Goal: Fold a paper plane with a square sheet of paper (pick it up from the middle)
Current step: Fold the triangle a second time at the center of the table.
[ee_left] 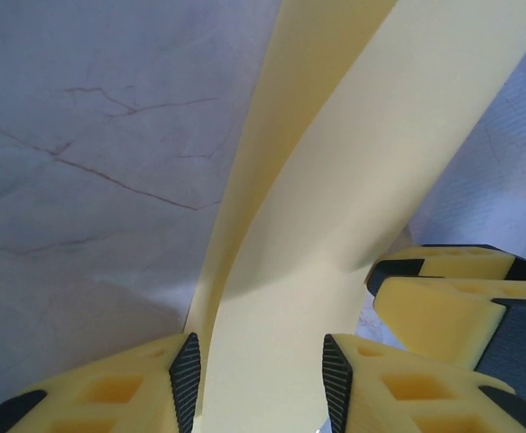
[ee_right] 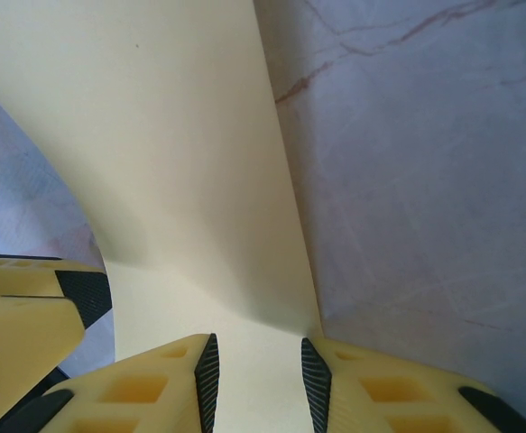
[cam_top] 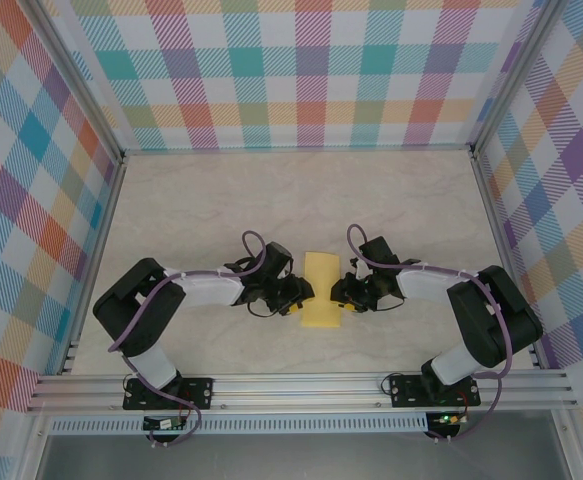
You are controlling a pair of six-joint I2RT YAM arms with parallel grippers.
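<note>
Your left gripper (cam_top: 296, 297) sits at the left edge of the sheet of paper (cam_top: 321, 285), and your right gripper (cam_top: 344, 295) faces it at the right edge, so the sheet lies directly between the two. On each gripper the jaws stand partly apart, with yellow paper running through the gap between the black pads (ee_left: 187, 379). You cannot tell from these views whether the pads are actually pinching the sheet or only straddling it.

The sheet is not lying flat on the worktop (cam_top: 271, 200). Both wrist views show it bowing up and away from the fingertips in a smooth curve, and no sharp crease is visible. That fits a fold in progress: with the grippers close in on opposite sides, the paper arches so that one half can be brought over the other. From above, the sheet looks narrow and taller than it is wide. Each gripper's fingers also show in the other's wrist view, just beside the paper.
</note>
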